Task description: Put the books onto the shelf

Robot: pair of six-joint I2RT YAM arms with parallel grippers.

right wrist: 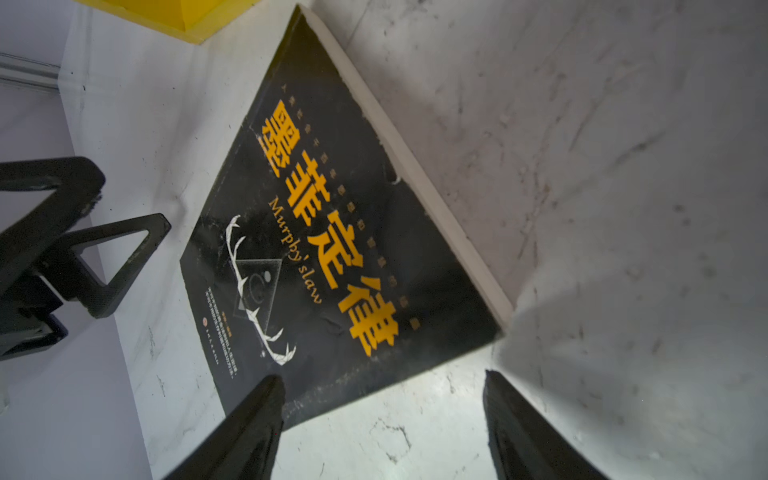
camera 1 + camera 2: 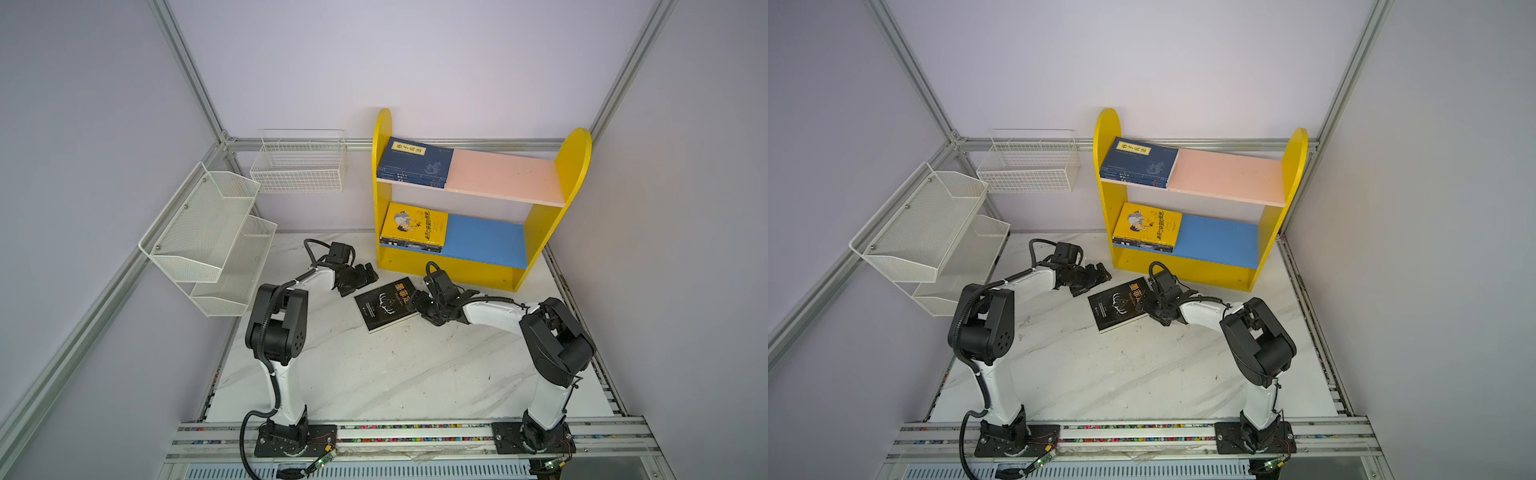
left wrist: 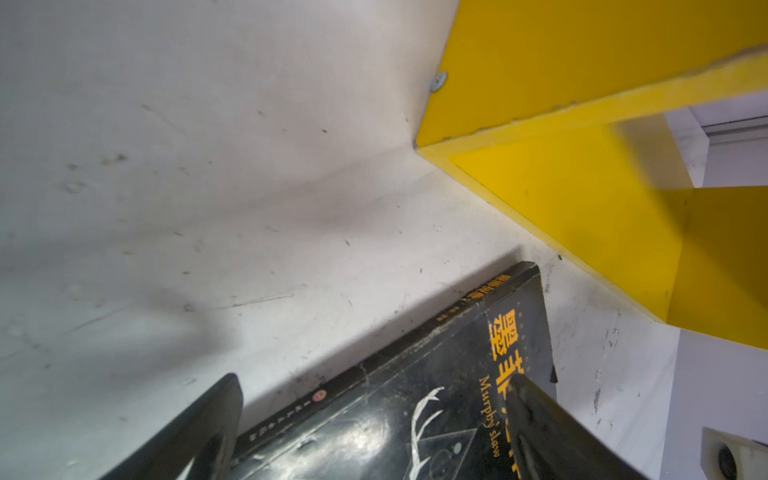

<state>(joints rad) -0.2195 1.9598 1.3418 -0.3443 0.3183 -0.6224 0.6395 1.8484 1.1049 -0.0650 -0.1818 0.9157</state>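
Shelf (image 2: 575, 166) holds books (image 2: 415, 164) at left, both levels; black book (image 2: 384, 305) remains on table (image 2: 374, 374); left gripper (image 2: 361, 282), right gripper (image 2: 413, 303) wide, empty.

Black book (image 2: 1115, 309) lies flat; left end effector (image 2: 1094, 282) beside it, right end effector (image 2: 1144, 309) over its edge.

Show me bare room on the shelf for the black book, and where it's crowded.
Free: pink upper board from the navy books to the right yellow side panel; blue lower board from the yellow book to that panel; marble table near the arm bases. Crowded: around the black book, left claw and right claw flanking it.
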